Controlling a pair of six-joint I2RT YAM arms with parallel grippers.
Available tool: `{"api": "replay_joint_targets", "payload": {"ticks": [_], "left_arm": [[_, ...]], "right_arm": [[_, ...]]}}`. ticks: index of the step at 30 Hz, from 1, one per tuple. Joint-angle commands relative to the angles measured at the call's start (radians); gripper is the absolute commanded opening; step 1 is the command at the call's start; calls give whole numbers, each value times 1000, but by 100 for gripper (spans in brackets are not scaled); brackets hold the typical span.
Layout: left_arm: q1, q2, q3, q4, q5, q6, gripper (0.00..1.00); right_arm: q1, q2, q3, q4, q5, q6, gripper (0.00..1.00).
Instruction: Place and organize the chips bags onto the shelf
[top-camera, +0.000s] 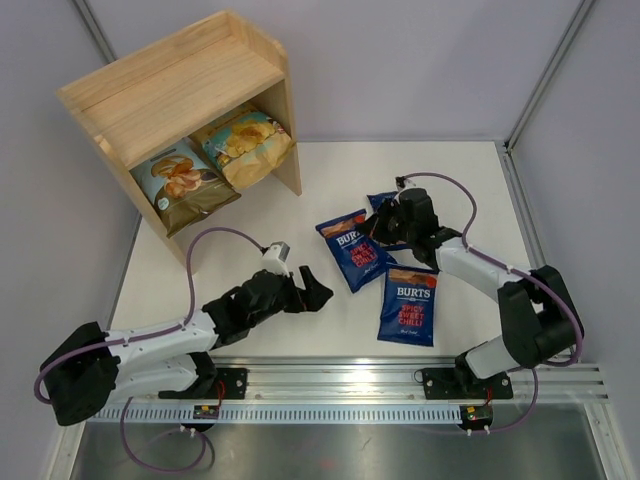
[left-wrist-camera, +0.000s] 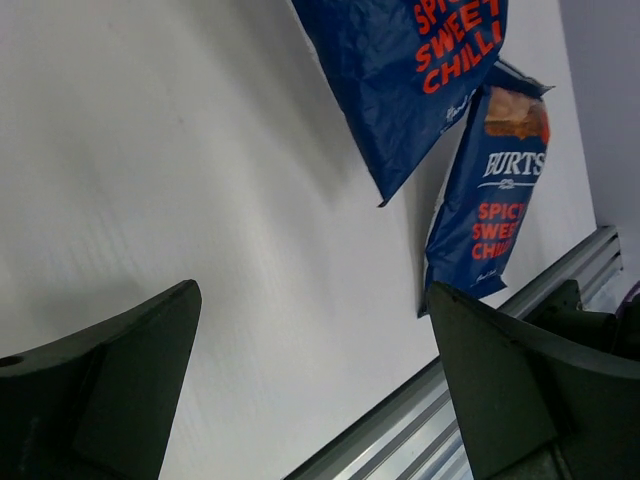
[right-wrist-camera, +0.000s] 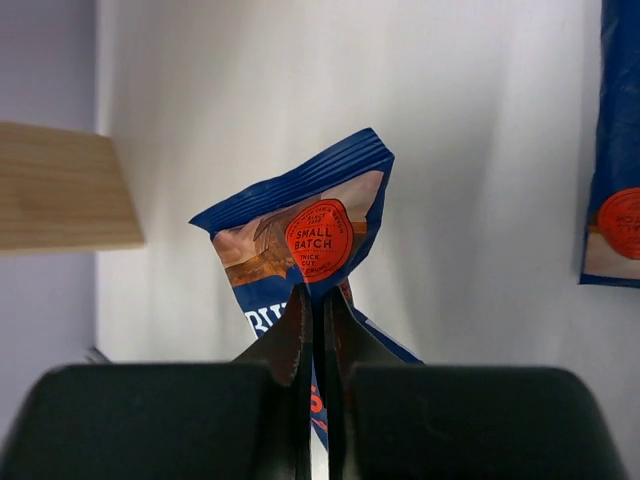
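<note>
Pinching a glossy dark blue Burts chips bag (right-wrist-camera: 300, 215) near the middle of the white surface (top-camera: 470, 180) with my right jaws clamped on it, left jaws apart, I reckon next comes carrying it left to the light wooden two-tier shelf (top-camera: 180, 90).

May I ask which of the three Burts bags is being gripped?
The leftmost bag, pinched in the right gripper's shut jaws; the other two lie free.

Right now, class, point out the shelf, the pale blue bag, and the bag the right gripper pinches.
shelf (top-camera: 165, 92): top external view, top board.
pale blue bag (top-camera: 185, 185): top external view, front face.
pinched bag (right-wrist-camera: 300, 212): right wrist view, upper front.
</note>
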Motion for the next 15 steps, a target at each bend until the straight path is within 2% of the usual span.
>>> {"api": "replay_joint_targets", "payload": {"ticks": [1,5,8,15], "left_arm": [[-8,27,13,235,36,86,99],[-12,62,3,370,46,138,99],[-12,85,-1,439,41,163,99],[-12,140,44,562,30,180,99]], "right_arm": [[11,-100,-47,160,53,229,0],[18,-183,-71,186,42,333,0],[26,-256,-104,221,34,440,0],[84,-417,-182,272,60,569,0]]}}
